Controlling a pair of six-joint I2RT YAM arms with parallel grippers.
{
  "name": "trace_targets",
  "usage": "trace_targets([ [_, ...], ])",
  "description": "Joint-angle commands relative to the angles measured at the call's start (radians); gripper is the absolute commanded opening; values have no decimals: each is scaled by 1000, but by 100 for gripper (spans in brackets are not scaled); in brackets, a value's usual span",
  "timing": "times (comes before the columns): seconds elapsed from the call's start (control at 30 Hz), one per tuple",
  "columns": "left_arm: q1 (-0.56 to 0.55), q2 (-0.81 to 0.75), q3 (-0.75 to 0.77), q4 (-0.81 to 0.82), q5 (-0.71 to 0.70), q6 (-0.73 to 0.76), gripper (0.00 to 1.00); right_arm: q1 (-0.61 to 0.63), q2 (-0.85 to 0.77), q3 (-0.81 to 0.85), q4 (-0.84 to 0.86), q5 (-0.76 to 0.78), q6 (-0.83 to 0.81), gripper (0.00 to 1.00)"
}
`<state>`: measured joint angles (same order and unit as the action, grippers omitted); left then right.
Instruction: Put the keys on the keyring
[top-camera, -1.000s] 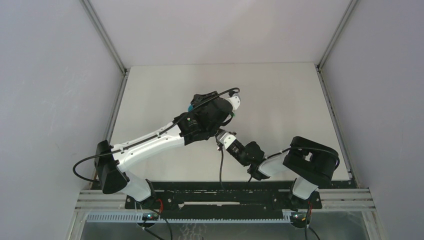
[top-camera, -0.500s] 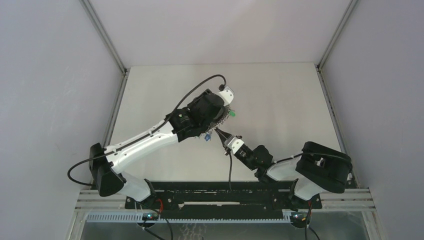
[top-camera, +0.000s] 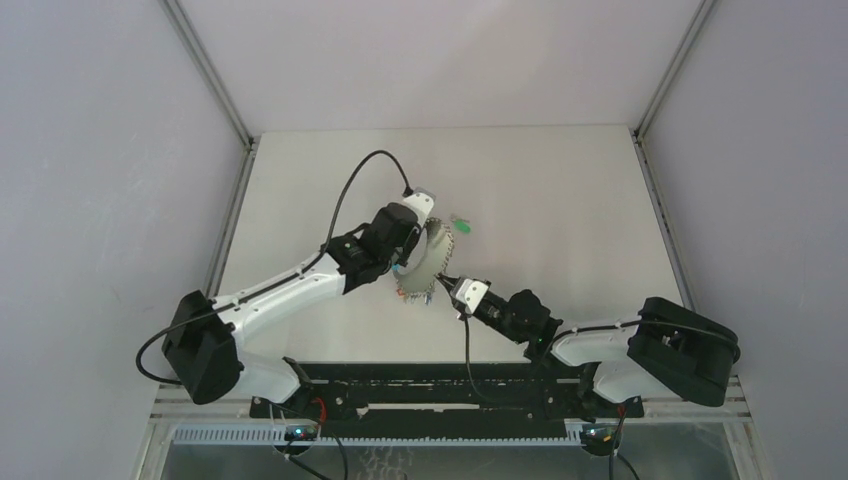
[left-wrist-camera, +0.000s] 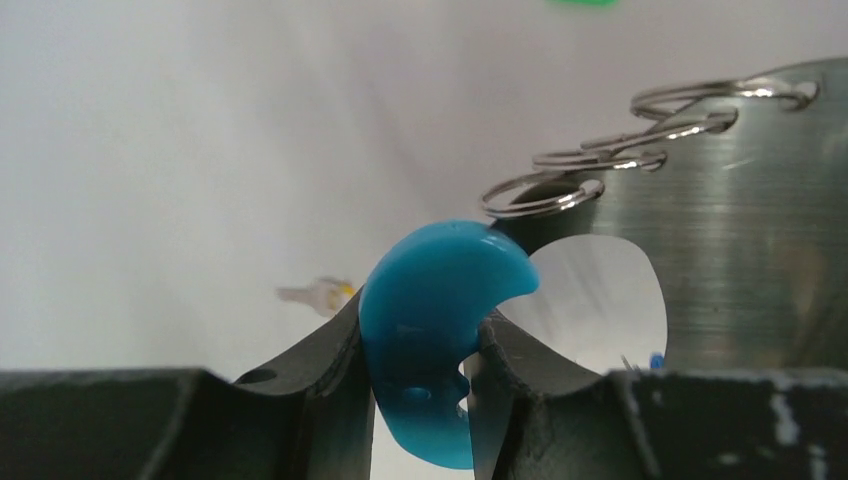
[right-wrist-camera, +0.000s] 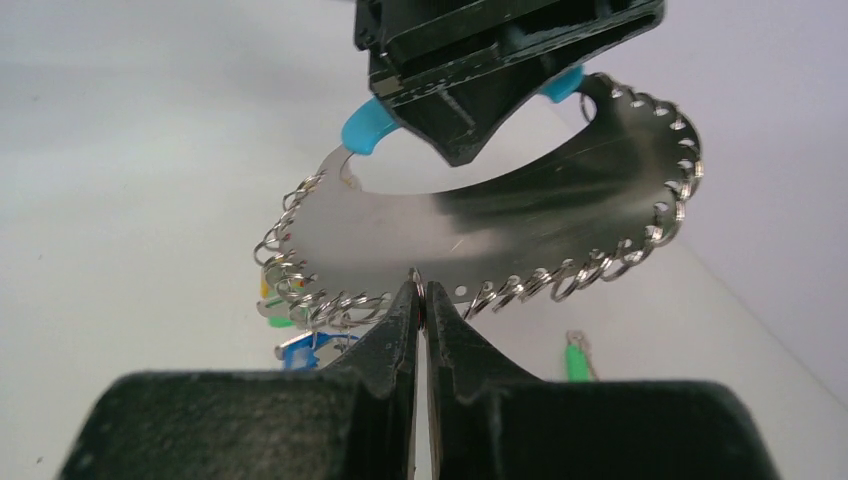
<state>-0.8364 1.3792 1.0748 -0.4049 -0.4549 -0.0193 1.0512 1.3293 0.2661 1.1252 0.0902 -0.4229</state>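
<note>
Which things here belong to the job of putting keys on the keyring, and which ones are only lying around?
For the job: keyring, held by the left gripper, its edge pinched by the right gripper; green key and yellow key, loose on the table.
Just there: blue-tagged key, already hanging on the keyring.

There are one keyring (right-wrist-camera: 520, 220) and at least three keys (green key (right-wrist-camera: 576, 362), yellow key (left-wrist-camera: 320, 293), blue-tagged key).

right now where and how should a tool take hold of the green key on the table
Probably by the plastic head of the green key, from straight above, closing across its narrow sides. It lies flat on the table, apart from the keyring, and the head looks thicker than the thin metal end.
</note>
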Motion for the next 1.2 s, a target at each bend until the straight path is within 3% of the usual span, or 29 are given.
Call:
trace_targets([
  [0.0,40,-62,-160,246,281,-213,20,-28,-42,14,-29,-95,39,0],
  [0.3,124,-86,-425,585,521,-419,30,-92,-47,13,-116,-197,62,0],
  [0.5,197,-76,-550,770,632,-525,46,-133,-61,8,-159,-250,72,0],
  [0.93,251,-238,-719,820,608,-514,68,-219,-150,-14,-242,-352,88,0],
  [1.17,250,-372,-820,947,677,-436,72,-228,-133,5,-255,-402,90,0],
])
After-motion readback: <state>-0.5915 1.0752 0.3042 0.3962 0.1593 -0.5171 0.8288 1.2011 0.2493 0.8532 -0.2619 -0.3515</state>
